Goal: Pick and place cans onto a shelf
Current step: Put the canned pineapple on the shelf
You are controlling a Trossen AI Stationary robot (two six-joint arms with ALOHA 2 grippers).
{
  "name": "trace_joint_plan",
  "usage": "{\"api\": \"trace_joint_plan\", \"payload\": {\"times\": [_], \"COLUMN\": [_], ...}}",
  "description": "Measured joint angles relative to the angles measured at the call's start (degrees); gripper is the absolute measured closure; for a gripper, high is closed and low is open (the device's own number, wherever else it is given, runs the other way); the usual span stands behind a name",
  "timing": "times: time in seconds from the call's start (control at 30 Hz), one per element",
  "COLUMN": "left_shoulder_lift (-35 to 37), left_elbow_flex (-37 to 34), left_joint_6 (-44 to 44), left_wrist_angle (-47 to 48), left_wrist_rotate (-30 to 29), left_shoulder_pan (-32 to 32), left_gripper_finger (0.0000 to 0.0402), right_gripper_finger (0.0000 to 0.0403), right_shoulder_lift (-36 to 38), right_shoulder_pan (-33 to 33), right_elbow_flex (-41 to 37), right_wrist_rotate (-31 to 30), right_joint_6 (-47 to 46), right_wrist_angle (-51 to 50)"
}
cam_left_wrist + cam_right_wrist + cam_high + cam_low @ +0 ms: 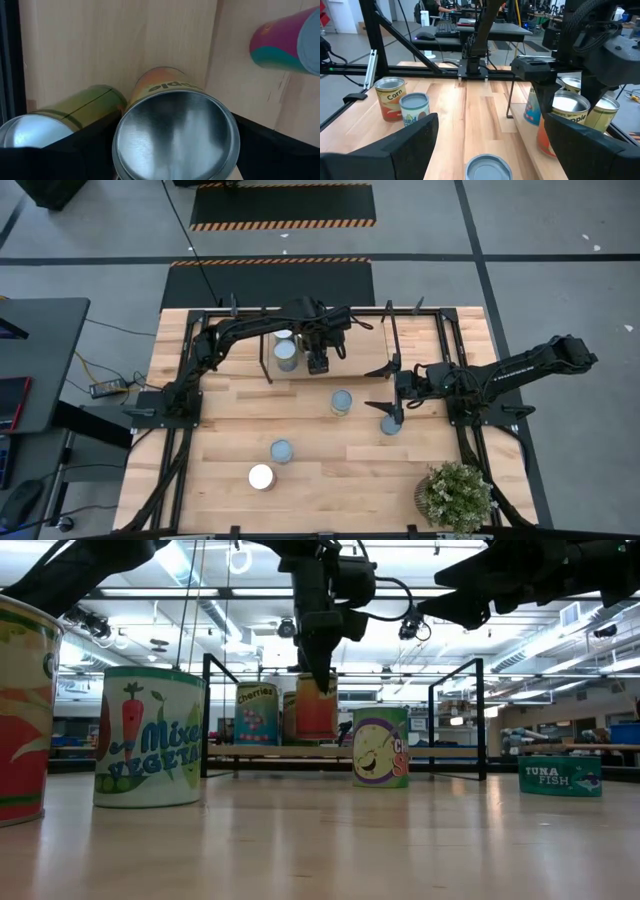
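High view: my left fingers (319,363) are over the shelf (300,370), clamped wide around an orange-labelled can (175,131) with a silver top. 2 more cans (286,351) stand on the shelf just beside it. My right fingers (391,412) are spread wide and hold nothing, above a flat tuna can (390,426) on the table (330,480), well apart from the shelf. A green-labelled can (341,402) stands between that tin and the shelf.

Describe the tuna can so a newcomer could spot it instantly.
Start at the potted plant in the table's corner and look toward the shelf: the nearest can is the tuna can. Unlike the tall cans around it, it is a squat teal tin.
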State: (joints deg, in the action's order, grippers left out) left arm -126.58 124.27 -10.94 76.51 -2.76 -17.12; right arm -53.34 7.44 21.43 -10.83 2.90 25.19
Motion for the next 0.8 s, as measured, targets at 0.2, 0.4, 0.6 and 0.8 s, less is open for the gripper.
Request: {"api": "trace_joint_plan", "payload": {"times": [0.2, 0.4, 0.6, 0.8], "left_shoulder_lift": [0.00, 0.00, 0.00, 0.00], "left_elbow_flex": [0.00, 0.00, 0.00, 0.00], "left_joint_6": [-0.28, -0.24, 0.07, 0.20], "left_wrist_angle": [-1.47, -1.71, -1.11, -0.87], "left_wrist_rotate": [-0.04, -0.09, -0.60, -1.31], "left_shoulder_pan": [-0.02, -0.02, 0.04, -0.11], "left_gripper_finger": [0.0072, 0.0072, 0.0054, 0.0044], "right_gripper_finger": [0.0031, 0.0031, 0.0031, 0.0031], "right_shoulder_lift": [0.00, 0.00, 0.00, 0.00], "right_shoulder_pan": [0.00, 0.00, 0.00, 0.00], "right_elbow_flex": [0.00, 0.00, 0.00, 0.00], "right_wrist_rotate": [-0.07, -0.15, -0.15, -0.17], "right_joint_6": [0.02, 0.00, 0.00, 0.02], "right_wrist_angle": [0.02, 0.02, 0.02, 0.02]}}
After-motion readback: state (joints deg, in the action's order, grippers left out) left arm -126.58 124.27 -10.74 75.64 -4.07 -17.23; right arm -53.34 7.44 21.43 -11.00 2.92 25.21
